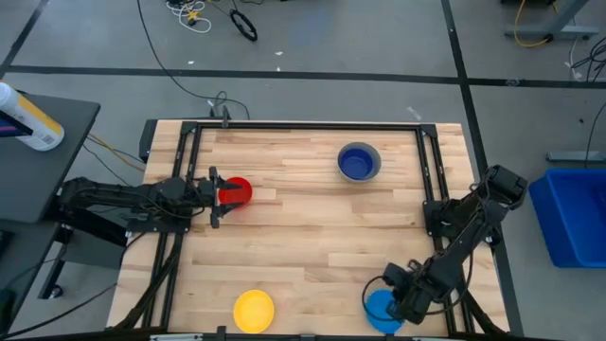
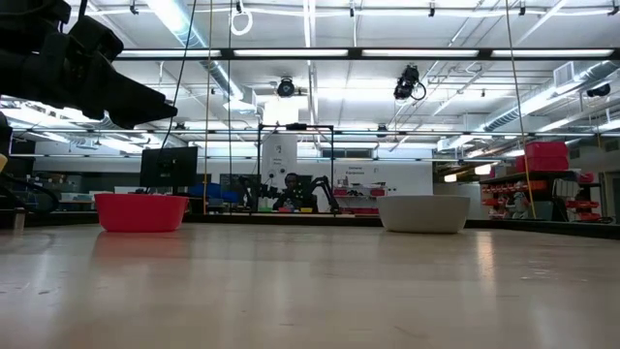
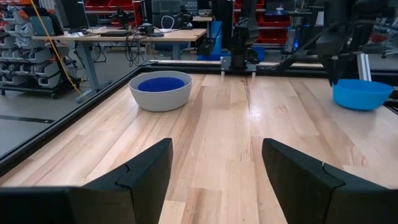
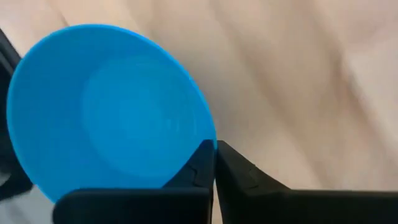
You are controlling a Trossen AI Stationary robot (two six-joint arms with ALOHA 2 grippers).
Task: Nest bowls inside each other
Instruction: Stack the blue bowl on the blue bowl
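A lighter blue bowl (image 1: pixel 379 309) sits near the table's near right corner, with my right gripper (image 1: pixel 398 303) shut on its rim. A dark blue bowl (image 1: pixel 357 163) lies nested inside a grey bowl (image 1: pixel 376 154) at the far right, and both also show in the left wrist view as the grey bowl (image 3: pixel 160 98). A red bowl (image 1: pixel 238 192) stands at the left. My left gripper (image 1: pixel 214 195) hovers open over its left side, and its fingers (image 3: pixel 143 171) hold nothing. A yellow bowl (image 1: pixel 254 310) rests at the near edge. My right gripper pinches the lighter blue bowl's rim (image 4: pixel 205 127), one finger inside the bowl and the other outside its wall. The fingers (image 4: pixel 236 171) come steeply from above, pointing down. The bowl (image 3: pixel 360 94) stands upright with its base on the table.
A black frame rail (image 1: pixel 312 125) runs around the wooden table (image 1: pixel 312 227). The middle of the table lies bare between the bowls. The right arm (image 1: pixel 469 227) reaches in from the right side. Desks and shelves stand in the room beyond.
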